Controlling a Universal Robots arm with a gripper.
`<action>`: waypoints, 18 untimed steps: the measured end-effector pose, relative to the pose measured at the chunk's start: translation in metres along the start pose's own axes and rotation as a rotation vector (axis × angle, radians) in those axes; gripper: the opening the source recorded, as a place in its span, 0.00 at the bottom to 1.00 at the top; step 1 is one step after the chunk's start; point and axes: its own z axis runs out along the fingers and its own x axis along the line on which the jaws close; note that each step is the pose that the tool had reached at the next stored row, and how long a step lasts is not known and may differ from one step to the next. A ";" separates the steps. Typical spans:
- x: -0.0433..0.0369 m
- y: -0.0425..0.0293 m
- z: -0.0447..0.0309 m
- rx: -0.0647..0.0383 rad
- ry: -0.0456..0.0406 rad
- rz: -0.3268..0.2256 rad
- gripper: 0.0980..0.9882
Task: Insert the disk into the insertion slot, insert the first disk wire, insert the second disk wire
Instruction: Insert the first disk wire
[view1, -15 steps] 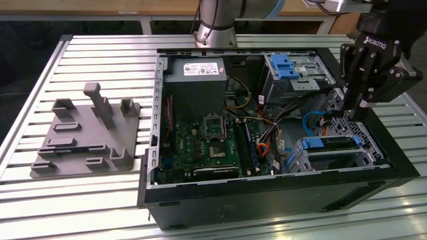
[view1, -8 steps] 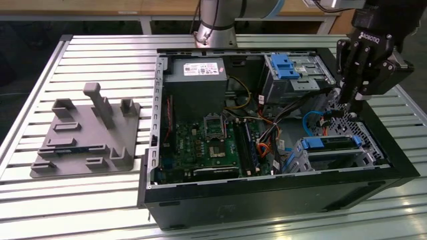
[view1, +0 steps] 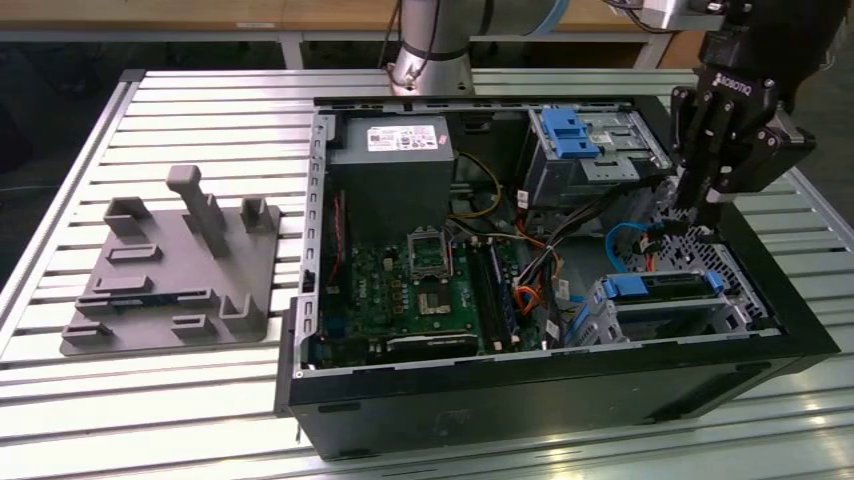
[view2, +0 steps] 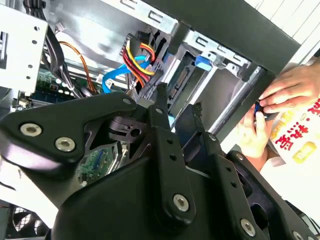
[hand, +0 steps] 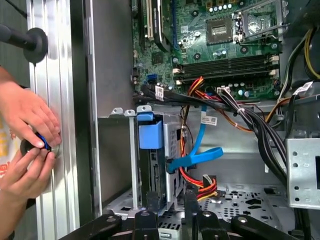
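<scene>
Nearest us, the open computer case (view1: 534, 400) holds the disk (view1: 661, 284), seated in the insertion slot (view1: 687, 320) at its near corner. Just beyond, we see the gripper (view1: 697, 222) poised near a blue cable (view1: 617, 245), fingers (view2: 162, 120) slightly parted, gripping nothing. Farther back stands the arm's base (view1: 430, 60).

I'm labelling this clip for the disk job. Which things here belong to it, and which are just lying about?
Job: disk, sitting in the insertion slot; blue wire; red-yellow wire bundle; gripper.
Lying about: grey fixture plate; grey bay with blue tab; motherboard; person's hands.
</scene>
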 end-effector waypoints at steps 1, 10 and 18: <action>-0.0022 0.0000 0.0004 0.000 0.0012 0.000 0.28; -0.0127 0.0001 0.0123 -0.001 0.0073 0.000 0.28; -0.0194 -0.0024 0.0166 -0.010 0.0088 -0.002 0.28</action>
